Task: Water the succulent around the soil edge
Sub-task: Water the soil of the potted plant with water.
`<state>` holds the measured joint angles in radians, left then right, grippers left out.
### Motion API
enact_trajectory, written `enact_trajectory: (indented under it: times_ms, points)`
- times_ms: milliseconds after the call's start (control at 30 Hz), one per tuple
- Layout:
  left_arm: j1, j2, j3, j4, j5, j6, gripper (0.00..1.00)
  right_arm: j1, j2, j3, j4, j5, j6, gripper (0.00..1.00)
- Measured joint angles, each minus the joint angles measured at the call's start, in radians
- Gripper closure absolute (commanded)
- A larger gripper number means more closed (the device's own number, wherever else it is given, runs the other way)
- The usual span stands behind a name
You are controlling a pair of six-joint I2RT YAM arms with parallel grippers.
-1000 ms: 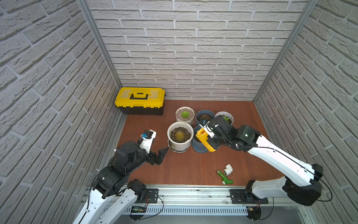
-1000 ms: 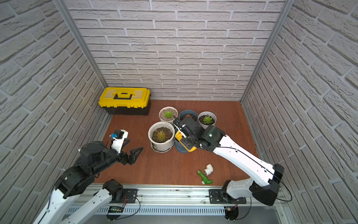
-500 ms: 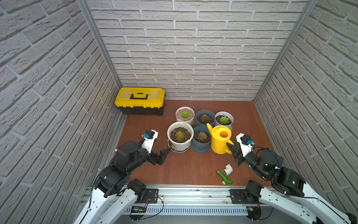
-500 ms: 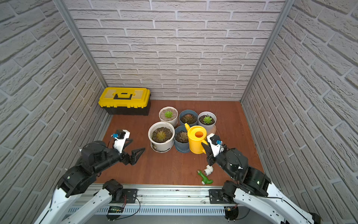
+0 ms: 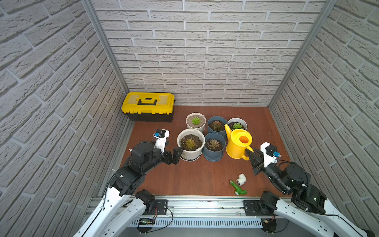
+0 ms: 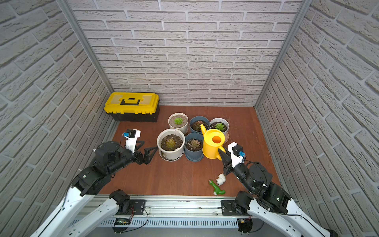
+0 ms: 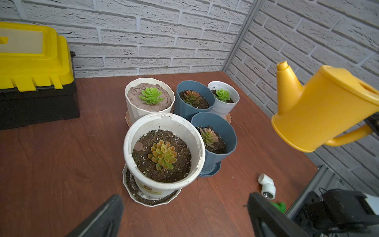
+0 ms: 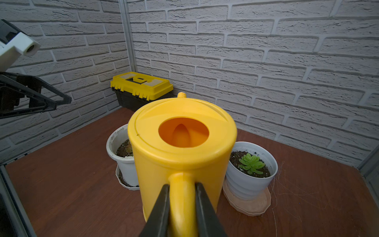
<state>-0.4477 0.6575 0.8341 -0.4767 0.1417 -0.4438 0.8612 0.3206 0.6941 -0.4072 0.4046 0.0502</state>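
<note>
Right of the wide white pot (image 5: 190, 155), the right gripper (image 5: 250, 152), clamped on the watering can (image 5: 235, 146), has withdrawn; the soil edge (image 5: 184, 137) lies frame-left of it.

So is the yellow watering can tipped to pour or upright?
Upright: the yellow watering can has its fill hole facing up and spout pointing upward; the right gripper has its jaws shut on the handle.

No legible text in any view. The white pot (image 7: 131, 143) carries a small printed label (image 7: 146, 187) low on its front wall, seen in the left wrist view; the marks are too blurred to read. In a top view, a little display board (image 5: 146, 222) under the front rail shows a greenish lit patch, with characters too small to make out.
</note>
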Motion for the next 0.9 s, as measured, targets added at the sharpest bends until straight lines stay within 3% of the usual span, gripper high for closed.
enact_trajectory:
  times_ms: [233,600,767,900]
  points:
    - [0.000,0.203,0.010,0.274,-0.005,-0.011,0.02,0.000,0.032,0.029,-0.016,0.058,-0.006,0.97]
    - [-0.006,0.562,0.114,0.406,0.033,0.172,0.02,-0.023,0.205,0.198,-0.105,0.088,-0.056,0.98]
    - [-0.007,0.610,0.120,0.424,0.059,0.216,0.02,-0.153,0.338,0.306,-0.156,0.058,-0.087,0.98]
    - [-0.008,0.613,0.119,0.438,0.073,0.237,0.01,-0.357,0.476,0.425,-0.204,-0.089,-0.087,0.98]
